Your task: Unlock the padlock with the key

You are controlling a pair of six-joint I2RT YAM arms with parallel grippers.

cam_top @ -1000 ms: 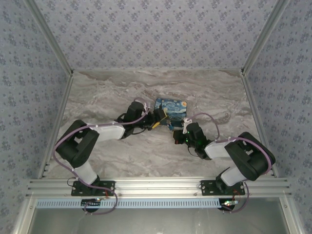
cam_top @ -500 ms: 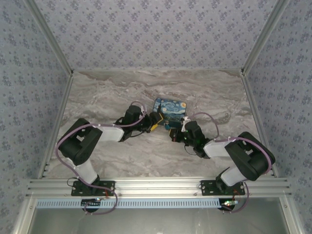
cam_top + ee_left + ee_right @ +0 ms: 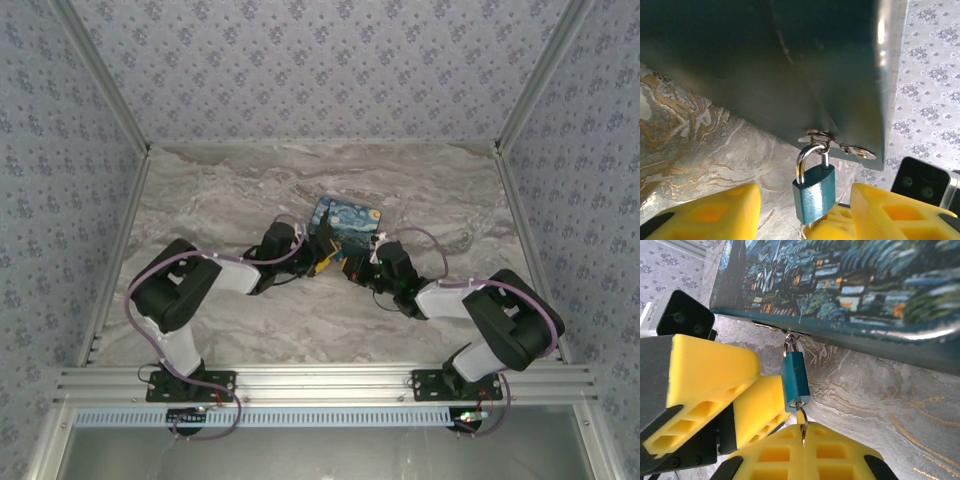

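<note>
we are at the step of putting in the key [image 3: 801,421]: the right pincer [image 3: 803,436] is closed on it, its tip at the bottom of the padlock [image 3: 795,381], which hangs from the latch [image 3: 817,134] of the box [image 3: 865,285]. the left pincer [image 3: 802,206] stands wide around the padlock. next, we think, it must steady the padlock so the key can go in and turn.

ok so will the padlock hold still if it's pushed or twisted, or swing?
Probably swings: the padlock hangs by its thin shackle from a hasp ring on the box. Rigid metal body, likely light. The left gripper straddles it open, so little seems to brace it.
</note>
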